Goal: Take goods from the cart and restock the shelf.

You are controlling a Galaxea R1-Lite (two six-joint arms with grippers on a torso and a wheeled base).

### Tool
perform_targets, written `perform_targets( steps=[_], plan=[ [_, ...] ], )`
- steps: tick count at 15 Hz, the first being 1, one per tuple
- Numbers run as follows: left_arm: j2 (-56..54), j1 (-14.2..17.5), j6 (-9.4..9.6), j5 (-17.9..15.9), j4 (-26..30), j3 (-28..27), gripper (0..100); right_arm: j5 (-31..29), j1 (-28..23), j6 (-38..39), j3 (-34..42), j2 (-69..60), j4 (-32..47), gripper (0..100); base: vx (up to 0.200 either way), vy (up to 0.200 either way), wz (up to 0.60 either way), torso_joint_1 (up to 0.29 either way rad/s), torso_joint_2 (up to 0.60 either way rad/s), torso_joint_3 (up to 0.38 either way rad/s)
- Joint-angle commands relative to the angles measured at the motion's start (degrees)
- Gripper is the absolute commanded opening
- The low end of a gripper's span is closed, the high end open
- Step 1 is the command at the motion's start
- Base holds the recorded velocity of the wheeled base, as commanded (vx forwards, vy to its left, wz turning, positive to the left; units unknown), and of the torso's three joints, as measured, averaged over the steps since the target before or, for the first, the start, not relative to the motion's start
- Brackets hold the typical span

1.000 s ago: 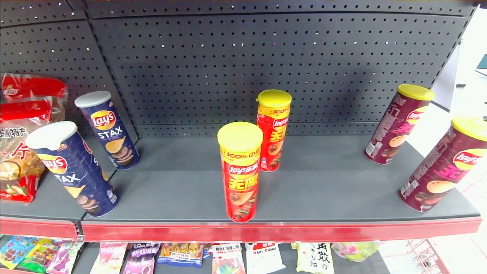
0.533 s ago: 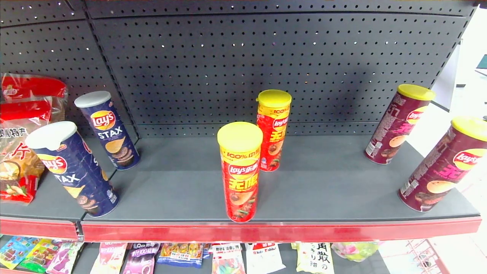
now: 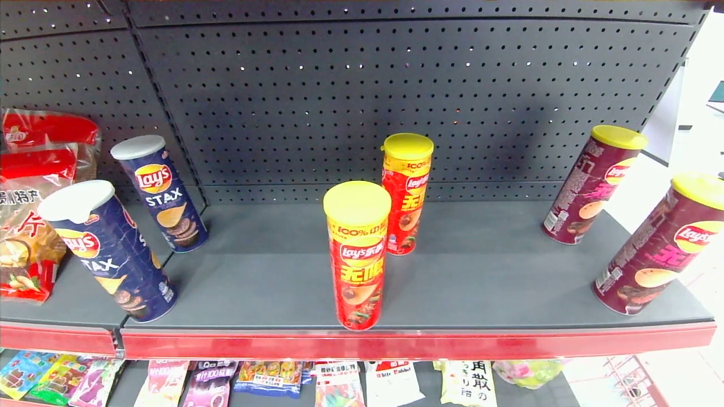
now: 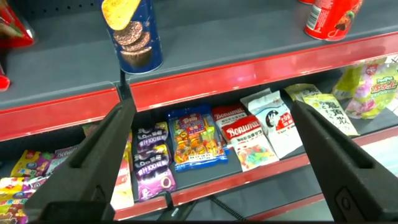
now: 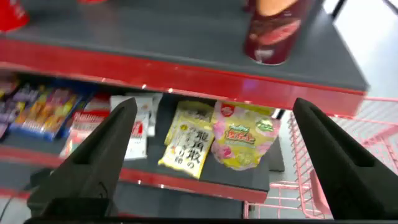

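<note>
Nothing has moved since the earlier frames: on the shelf the blue cans stand left, the red cans in the middle and the maroon cans right. The left end effector and right end effector stay spread wide and empty, near the lower shelf's snack packets.

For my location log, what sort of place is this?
Probably a shop aisle: a pegboard-backed shelf with a red edge, chip cans standing on it, and snack packets on the tier below.

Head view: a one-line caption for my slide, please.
Pairs of blue cans, red cans and maroon cans stand on the grey shelf.
</note>
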State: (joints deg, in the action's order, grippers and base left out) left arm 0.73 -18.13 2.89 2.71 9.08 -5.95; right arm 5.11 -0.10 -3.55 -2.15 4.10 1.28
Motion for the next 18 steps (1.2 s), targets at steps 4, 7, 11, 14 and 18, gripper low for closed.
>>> perform_targets(
  steps=[4, 7, 11, 14, 18],
  plan=[
    [22.74, -0.15, 0.19, -1.48, -13.12, -8.73, 100, -5.20, 0.10, 3.02, 2.06, -4.10, -1.37, 100, 0.000, 0.000, 0.00, 0.000, 0.00, 0.000],
    [39.79, -0.51, 0.54, -1.48, -30.00, -10.49, 100, -5.20, 0.10, 3.02, 2.06, -4.10, -1.37, 100, 0.000, 0.000, 0.00, 0.000, 0.00, 0.000],
    [50.86, -9.91, 0.36, -1.12, -34.92, -11.37, 100, -5.20, 0.10, 3.02, 2.06, -4.10, -1.37, 100, 0.000, 0.000, 0.00, 0.000, 0.00, 0.000],
    [62.37, -11.84, 0.01, -0.95, -42.66, -12.51, 100, -5.20, 0.10, 3.02, 2.06, -4.10, -1.37, 100, 0.000, 0.000, 0.00, 0.000, 0.00, 0.000],
    [73.62, -11.93, 0.01, 0.02, -46.00, -12.42, 100, -5.20, 0.10, 3.02, 2.06, -4.10, -1.37, 100, 0.000, 0.000, 0.00, 0.000, 0.00, 0.000]
  ],
)
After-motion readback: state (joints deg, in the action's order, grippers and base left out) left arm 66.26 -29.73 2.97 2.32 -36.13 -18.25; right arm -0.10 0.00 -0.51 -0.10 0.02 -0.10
